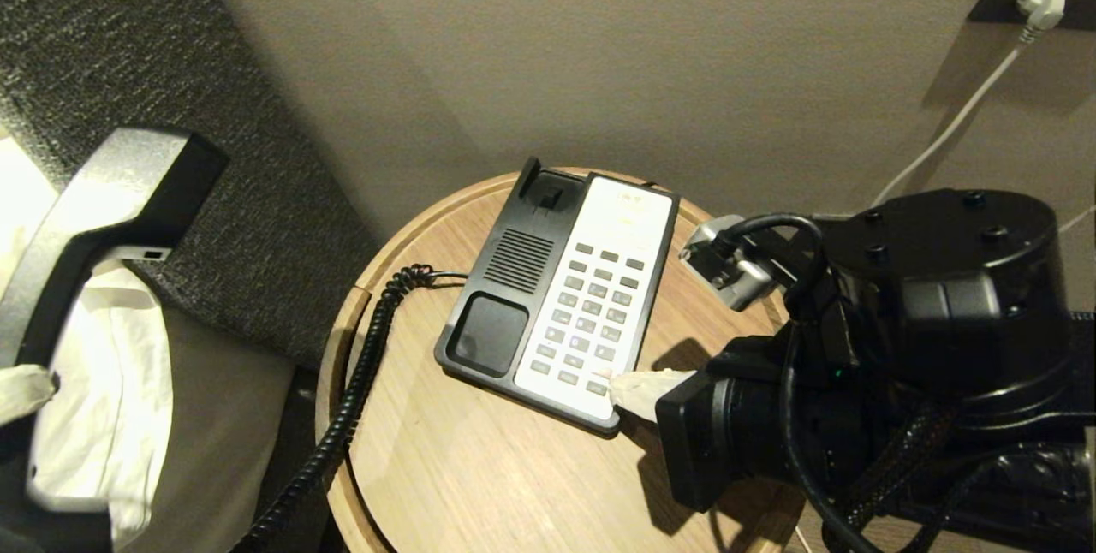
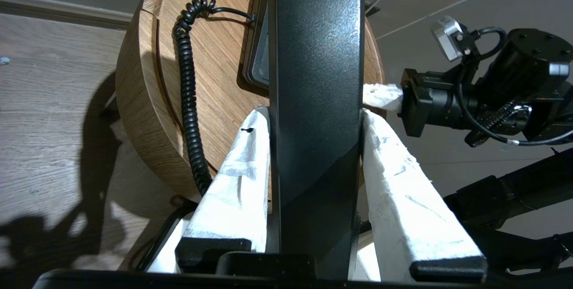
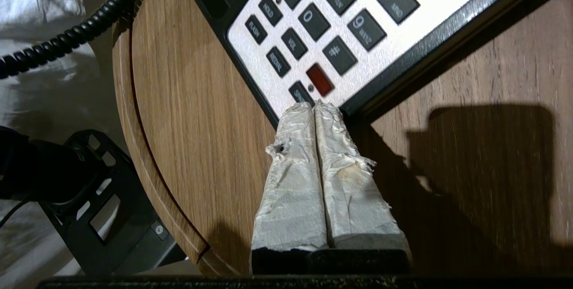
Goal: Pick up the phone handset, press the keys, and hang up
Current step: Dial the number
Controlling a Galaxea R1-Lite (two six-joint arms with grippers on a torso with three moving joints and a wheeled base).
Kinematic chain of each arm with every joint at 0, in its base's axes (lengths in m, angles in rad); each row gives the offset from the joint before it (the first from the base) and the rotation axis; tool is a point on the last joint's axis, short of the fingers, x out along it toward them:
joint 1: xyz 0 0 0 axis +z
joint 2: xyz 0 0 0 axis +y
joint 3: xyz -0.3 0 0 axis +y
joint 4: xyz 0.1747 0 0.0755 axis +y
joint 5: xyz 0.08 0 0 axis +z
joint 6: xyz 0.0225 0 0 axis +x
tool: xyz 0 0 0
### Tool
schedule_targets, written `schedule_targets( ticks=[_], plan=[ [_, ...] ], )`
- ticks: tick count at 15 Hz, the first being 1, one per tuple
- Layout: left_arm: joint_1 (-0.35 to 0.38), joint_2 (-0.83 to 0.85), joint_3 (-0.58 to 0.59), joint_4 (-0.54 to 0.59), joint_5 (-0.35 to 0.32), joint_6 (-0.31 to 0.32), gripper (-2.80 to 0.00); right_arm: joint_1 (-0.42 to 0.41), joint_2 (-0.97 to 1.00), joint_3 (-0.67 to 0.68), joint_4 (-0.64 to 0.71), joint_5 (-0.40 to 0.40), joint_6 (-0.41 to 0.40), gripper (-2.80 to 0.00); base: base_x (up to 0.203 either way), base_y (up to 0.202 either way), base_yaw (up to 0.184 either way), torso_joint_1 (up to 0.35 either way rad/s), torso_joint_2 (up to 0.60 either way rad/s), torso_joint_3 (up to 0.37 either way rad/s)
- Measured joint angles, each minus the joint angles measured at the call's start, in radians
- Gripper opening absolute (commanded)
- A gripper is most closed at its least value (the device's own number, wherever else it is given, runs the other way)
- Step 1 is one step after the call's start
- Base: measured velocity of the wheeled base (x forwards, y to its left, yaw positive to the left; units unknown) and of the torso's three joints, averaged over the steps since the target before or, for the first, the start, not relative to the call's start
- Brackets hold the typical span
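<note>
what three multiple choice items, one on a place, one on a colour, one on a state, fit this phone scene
1. Where is the phone handset?
A. resting in the cradle of the phone base
B. held off the base by the left end effector
C. lying on the floor

2. What colour is the one key that differs from the dark keys, close to the right end effector?
A. red
B. green
C. blue

3. How do the right end effector's fingers stand?
A. spread wide
B. closed on the cord
C. pressed together, empty

Key: 1 B, the left end effector has a finger on each side of the handset and the cradle of the phone base is bare; 2 A, the red key shows in the right wrist view; 3 C, the right end effector has both fingers touching, tips at the keypad's corner.
</note>
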Motion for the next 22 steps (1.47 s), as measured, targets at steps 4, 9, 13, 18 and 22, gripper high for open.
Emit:
schedule_targets(
  ticks=[4, 9, 13, 18, 22],
  plan=[
    [0.0, 0.006, 0.0, 0.0, 0.0, 0.001, -2.8, 0.0, -0.023, 0.01, 0.001, 0.0, 0.0, -2.8, 0.0, 0.0, 0.0, 0.0, 0.0, 0.0],
    [-0.001, 0.013, -0.001, 0.0, 0.0, 0.001, -2.8, 0.0, -0.03, 0.019, -0.004, 0.001, 0.0, -2.8, 0.0, 0.0, 0.0, 0.0, 0.0, 0.0],
    [-0.001, 0.012, -0.006, 0.0, -0.001, 0.001, -2.8, 0.0, -0.005, 0.004, -0.008, 0.002, -0.003, -2.8, 0.0, 0.0, 0.0, 0.0, 0.0, 0.0],
    [0.0, 0.004, -0.005, 0.0, -0.001, 0.0, -2.8, 0.0, 0.033, -0.015, -0.01, 0.001, -0.003, -2.8, 0.0, 0.0, 0.0, 0.0, 0.0, 0.0],
    [0.0, 0.002, -0.004, 0.0, -0.002, -0.001, -2.8, 0.0, 0.051, -0.03, -0.01, 0.001, -0.003, -2.8, 0.0, 0.0, 0.0, 0.0, 0.0, 0.0]
  ],
)
